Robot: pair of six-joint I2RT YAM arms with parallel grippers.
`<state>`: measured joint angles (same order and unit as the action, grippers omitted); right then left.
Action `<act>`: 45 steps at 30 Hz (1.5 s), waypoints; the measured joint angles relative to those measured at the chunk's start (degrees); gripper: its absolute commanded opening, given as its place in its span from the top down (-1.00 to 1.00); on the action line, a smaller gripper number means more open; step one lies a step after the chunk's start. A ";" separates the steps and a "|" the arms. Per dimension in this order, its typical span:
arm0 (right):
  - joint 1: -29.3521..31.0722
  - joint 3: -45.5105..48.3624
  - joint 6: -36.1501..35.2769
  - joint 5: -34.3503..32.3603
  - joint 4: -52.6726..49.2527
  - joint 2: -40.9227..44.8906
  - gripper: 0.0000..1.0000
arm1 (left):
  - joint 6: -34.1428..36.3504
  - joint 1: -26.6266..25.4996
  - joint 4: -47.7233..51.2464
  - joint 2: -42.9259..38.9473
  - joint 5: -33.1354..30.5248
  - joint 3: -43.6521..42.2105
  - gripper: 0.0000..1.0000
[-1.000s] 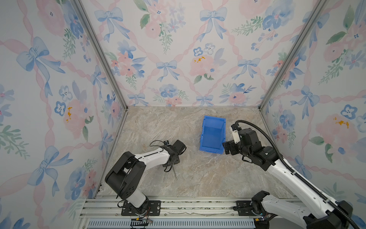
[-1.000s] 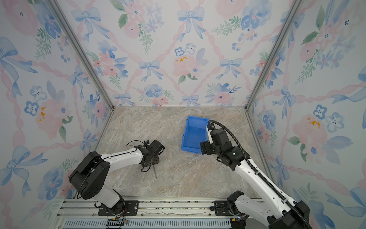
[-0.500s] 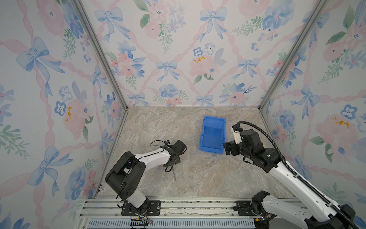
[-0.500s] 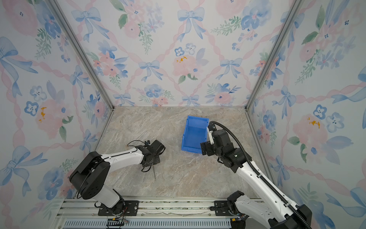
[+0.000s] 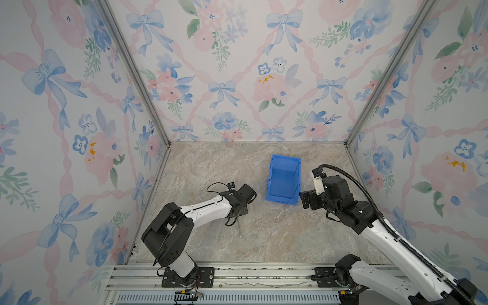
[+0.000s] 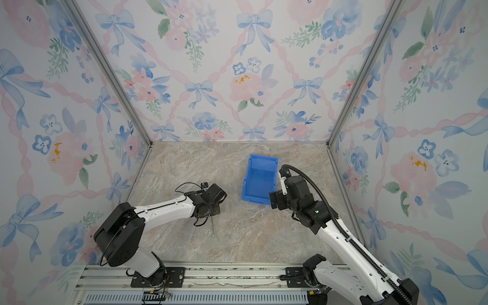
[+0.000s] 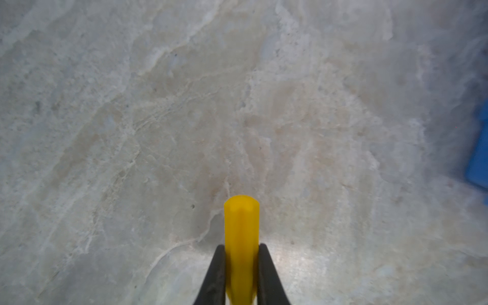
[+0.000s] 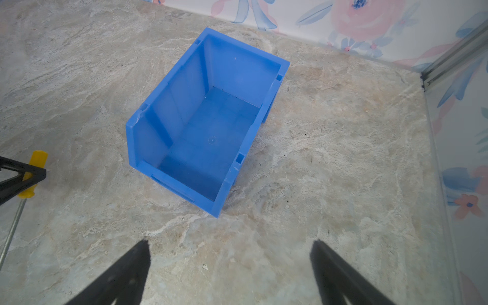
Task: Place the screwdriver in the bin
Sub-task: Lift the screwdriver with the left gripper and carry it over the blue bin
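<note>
white links point(image 5: 208, 208), black joints point(image 5: 169, 233), ribbed black cable point(image 5: 365, 195).

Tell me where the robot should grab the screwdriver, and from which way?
Grab the screwdriver by its yellow handle, coming down from above with one finger on each long side. The handle is the thick part, so the fingers have something to squeeze. The metal shaft is very thin and would probably slip. The left gripper is shut on the handle in just this way.
</note>
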<state>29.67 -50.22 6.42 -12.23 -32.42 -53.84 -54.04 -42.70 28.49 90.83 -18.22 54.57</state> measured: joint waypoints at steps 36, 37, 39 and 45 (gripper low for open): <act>-10.19 3.54 0.85 0.24 -4.02 7.76 -0.93 | 16.26 -7.41 -0.07 34.71 5.22 58.27 0.74; -10.19 3.54 0.85 0.24 -4.02 7.76 -0.94 | 16.39 -7.34 -0.09 35.82 5.22 59.39 0.73; -10.19 3.54 0.85 0.24 -4.02 7.76 -0.94 | 16.39 -7.17 -0.04 37.38 5.29 60.61 0.73; -10.67 3.54 0.85 0.24 -4.04 7.74 -0.93 | 16.41 -5.46 -0.04 40.09 6.08 62.40 0.73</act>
<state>19.00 -46.68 7.27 -11.99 -36.47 -46.11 -37.63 -48.16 28.45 130.91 -12.14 116.97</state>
